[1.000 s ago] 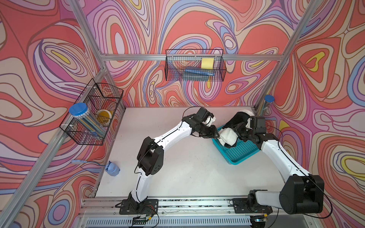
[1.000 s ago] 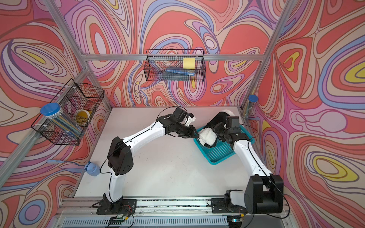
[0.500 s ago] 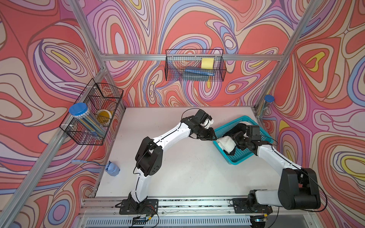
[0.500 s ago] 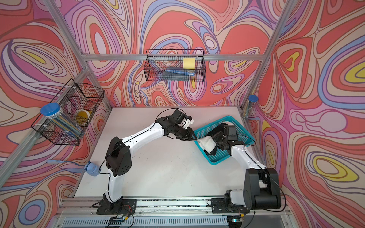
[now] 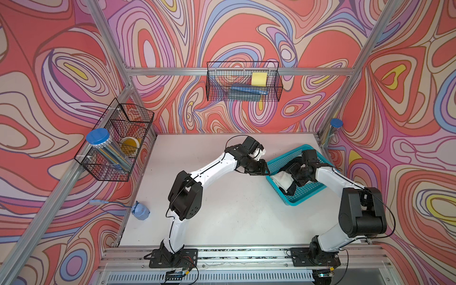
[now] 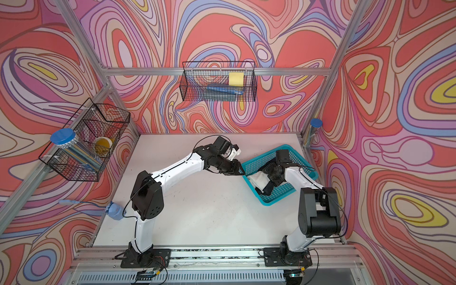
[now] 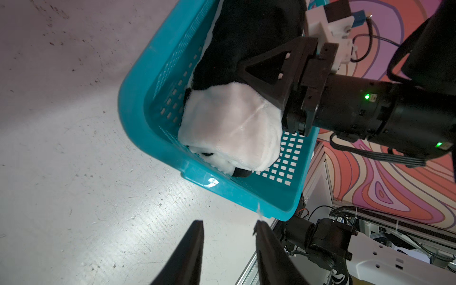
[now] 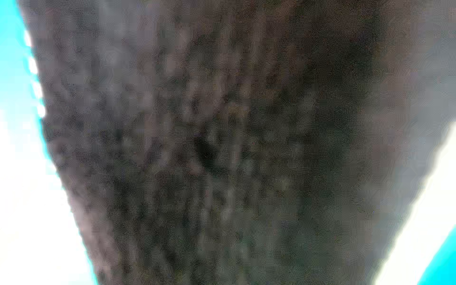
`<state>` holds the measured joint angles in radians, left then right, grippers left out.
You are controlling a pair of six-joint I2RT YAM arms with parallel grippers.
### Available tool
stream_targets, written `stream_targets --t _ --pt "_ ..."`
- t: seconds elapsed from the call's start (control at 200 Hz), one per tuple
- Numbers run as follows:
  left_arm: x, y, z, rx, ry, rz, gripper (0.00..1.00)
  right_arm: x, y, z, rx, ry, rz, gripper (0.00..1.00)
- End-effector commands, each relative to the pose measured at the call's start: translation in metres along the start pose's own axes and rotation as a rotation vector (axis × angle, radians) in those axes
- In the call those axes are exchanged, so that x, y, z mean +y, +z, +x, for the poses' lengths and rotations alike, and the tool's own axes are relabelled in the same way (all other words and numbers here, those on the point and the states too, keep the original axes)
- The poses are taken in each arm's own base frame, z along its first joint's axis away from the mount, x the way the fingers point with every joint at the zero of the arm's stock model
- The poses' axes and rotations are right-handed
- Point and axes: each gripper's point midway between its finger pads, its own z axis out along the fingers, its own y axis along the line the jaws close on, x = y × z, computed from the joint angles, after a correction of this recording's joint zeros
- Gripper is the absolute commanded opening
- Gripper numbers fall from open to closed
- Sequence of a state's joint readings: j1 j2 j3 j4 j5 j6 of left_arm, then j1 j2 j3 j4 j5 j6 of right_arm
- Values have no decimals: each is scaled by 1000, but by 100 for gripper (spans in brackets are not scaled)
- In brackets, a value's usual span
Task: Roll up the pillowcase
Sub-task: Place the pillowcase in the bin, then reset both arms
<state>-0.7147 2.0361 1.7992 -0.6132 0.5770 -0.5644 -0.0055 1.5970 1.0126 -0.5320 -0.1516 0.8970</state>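
Note:
The pillowcase (image 5: 282,180) (image 6: 257,179) is a fuzzy black and white roll lying in the teal basket (image 5: 308,197) (image 6: 278,201) at the table's right. In the left wrist view its white end (image 7: 229,128) rests against the basket wall (image 7: 138,128). My right gripper (image 5: 287,172) (image 6: 265,171) reaches into the basket, and one of its black fingers (image 7: 269,74) lies on the roll. I cannot tell whether it still presses. Dark blurred fabric (image 8: 222,148) fills the right wrist view. My left gripper (image 5: 265,170) (image 7: 229,223) hovers open and empty at the basket's near corner.
A wire basket (image 5: 243,84) with a yellow pad hangs on the back wall. Another wire basket (image 5: 116,145) on the left wall holds a blue-lidded jar. A small blue object (image 5: 140,211) lies at the table's left edge, and a blue-capped tube (image 5: 335,123) stands in the back right corner.
The right arm has come down and carried the roll from above the basket onto its floor. The left gripper has shifted slightly along the basket's near corner.

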Motion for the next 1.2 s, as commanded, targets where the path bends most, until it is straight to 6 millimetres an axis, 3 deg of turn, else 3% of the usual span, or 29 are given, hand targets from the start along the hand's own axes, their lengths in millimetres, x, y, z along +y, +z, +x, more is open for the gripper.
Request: stream_targets --t 0.0,0.21,0.265,0.486,0.506,0.551,0.576,0.591,0.716,0.801,0.906,1.031,1.081,1.122,1.197 --pt "0 -24 7 0 0 -3 46 -24 -17 8 16 20 125 76" --pt "5 -34 20 7 15 -28 52 -18 -75 7 -48 23 97 83" --pt "7 -36 23 8 16 -32 54 -17 -92 7 -67 26 93 89" --pt "10 -53 27 -6 32 -84 57 -19 -160 21 -104 26 55 91" --pt "10 -58 26 -18 42 -99 57 -17 -169 20 -122 11 40 97" --pt "10 -72 22 -51 71 -147 61 -13 -189 16 -161 -27 23 98" --pt "13 -81 19 -74 87 -193 92 -6 -201 12 -188 -70 0 98" --pt "16 -87 17 -88 96 -225 98 -2 -207 10 -202 -96 -12 98" --pt "44 -154 -4 -263 144 -573 99 25 -255 -25 -368 -244 -22 98" --pt "61 -204 -18 -410 168 -802 99 44 -275 -59 -506 -312 13 98" --pt "71 -252 -29 -533 226 -981 99 100 -269 -82 -598 -500 -150 98" --pt "90 -283 -35 -623 260 -913 99 114 -222 -109 -690 -594 -141 98" --pt "117 -287 -35 -653 251 -849 99 106 -200 -119 -718 -618 -80 98" --pt "150 -299 -29 -682 196 -912 99 108 -185 -122 -742 -688 -75 98" --pt "201 -291 -8 -617 226 -1019 99 107 -157 -117 -797 -809 -131 98"
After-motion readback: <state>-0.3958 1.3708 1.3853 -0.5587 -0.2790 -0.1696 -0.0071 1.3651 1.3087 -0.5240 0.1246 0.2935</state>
